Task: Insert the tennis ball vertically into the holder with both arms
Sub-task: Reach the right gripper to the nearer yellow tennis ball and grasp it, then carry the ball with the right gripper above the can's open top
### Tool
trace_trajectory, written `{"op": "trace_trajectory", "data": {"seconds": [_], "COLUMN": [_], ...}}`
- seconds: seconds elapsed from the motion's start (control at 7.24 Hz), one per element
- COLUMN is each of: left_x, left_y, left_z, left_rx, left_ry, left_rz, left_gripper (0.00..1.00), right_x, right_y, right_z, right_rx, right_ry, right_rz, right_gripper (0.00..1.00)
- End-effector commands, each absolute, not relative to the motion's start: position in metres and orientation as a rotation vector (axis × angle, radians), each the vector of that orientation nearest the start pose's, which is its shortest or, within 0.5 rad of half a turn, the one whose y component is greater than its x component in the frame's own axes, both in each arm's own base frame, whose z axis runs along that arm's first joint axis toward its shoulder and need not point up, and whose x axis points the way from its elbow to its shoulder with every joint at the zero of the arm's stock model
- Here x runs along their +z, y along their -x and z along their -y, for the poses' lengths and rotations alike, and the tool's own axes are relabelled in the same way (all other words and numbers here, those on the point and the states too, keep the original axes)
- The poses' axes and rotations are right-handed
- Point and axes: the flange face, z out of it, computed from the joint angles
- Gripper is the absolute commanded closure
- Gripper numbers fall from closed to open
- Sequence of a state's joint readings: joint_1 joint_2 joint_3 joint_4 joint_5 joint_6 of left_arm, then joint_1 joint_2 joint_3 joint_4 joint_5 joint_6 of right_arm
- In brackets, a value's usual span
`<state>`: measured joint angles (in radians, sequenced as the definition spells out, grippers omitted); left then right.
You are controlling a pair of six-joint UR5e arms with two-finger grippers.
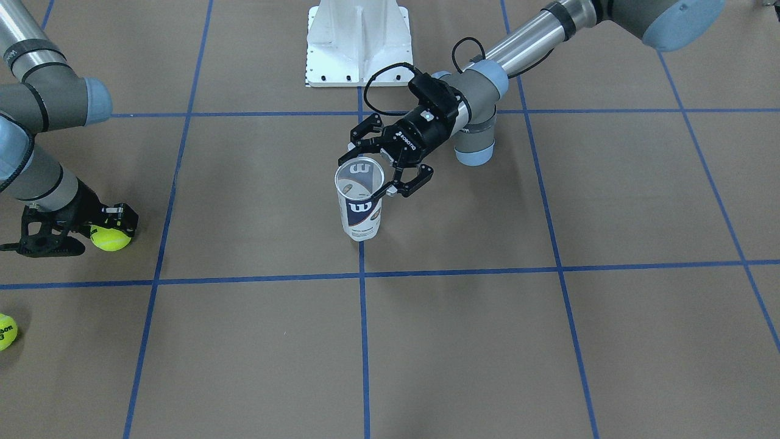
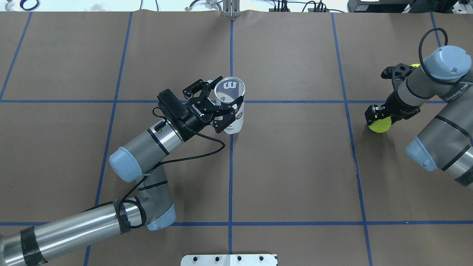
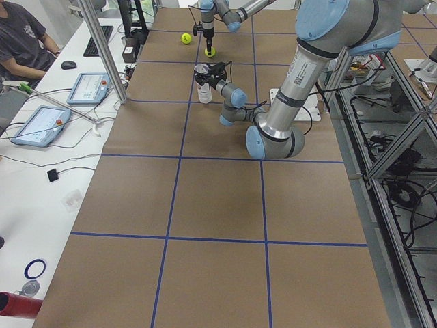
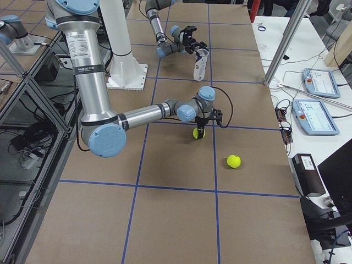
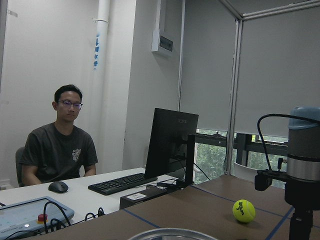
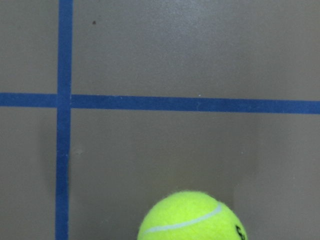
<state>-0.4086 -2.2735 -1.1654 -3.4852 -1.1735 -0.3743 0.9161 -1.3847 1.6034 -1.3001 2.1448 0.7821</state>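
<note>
The holder, a clear can with a navy Wilson label, is held upright just above the brown table near its middle, and also shows in the overhead view. My left gripper comes in level from the side, with one finger on each side of the can's upper part, closed on it. Its rim shows at the bottom of the left wrist view. My right gripper points down onto a yellow-green tennis ball lying on the table far to my right. The fingers are hard to see, so its grip is unclear. The ball fills the bottom of the right wrist view.
A second tennis ball lies on the table beyond the right gripper, toward the operators' side. The white pedestal stands at the robot's base. An operators' desk with monitors and a seated person lies past the far table edge.
</note>
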Motion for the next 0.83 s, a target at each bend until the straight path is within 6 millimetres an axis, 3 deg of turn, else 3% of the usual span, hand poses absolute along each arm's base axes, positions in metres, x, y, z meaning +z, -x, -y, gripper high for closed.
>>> {"op": "trace_trajectory", "data": {"seconds": [0.0,0.28,0.41,0.55,0.69], "left_x": [0.246,0.253,0.253,0.252,0.252], "left_y": [-0.541,-0.541,-0.543,-0.543,-0.539], "left_z": [0.42,0.418,0.414,0.412,0.41], "left_rx": [0.022,0.029,0.032,0.026,0.01], "left_ry": [-1.684,-1.677,-1.672,-1.677,-1.693], "left_rz": [-1.326,-1.321,-1.328,-1.341,-1.365], "left_gripper": [0.19,0.19,0.19,0.19,0.19], "right_x": [0.515,0.472,0.438,0.391,0.348], "right_y": [0.294,0.29,0.299,0.31,0.311], "right_z": [0.515,0.511,0.522,0.532,0.53], "right_rx": [-0.02,0.005,0.06,0.126,0.146], "right_ry": [0.004,-0.019,-0.019,0.018,0.037], "right_rz": [0.747,0.801,0.846,0.895,0.915], "right_gripper": [1.0,1.0,1.0,1.0,1.0]}}
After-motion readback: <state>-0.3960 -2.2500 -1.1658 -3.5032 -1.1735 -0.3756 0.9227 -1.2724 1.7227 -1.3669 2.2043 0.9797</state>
